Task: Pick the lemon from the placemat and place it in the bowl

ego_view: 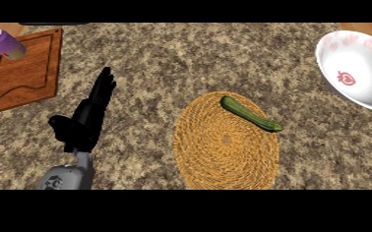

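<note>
Placemat (pixel 225 152): one green vegetable (pixel 251 113), no lemon. Your left hand (pixel 91 113): fingers straight, empty. Likely risk: a nudge rolls it away.

Even, moderately bright, diffuse light

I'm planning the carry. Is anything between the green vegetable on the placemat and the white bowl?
Nothing visible. Only bare counter lies between the green vegetable, at the placemat's upper right edge, and the bowl at the view's right. The left hand is open at far left.
</note>
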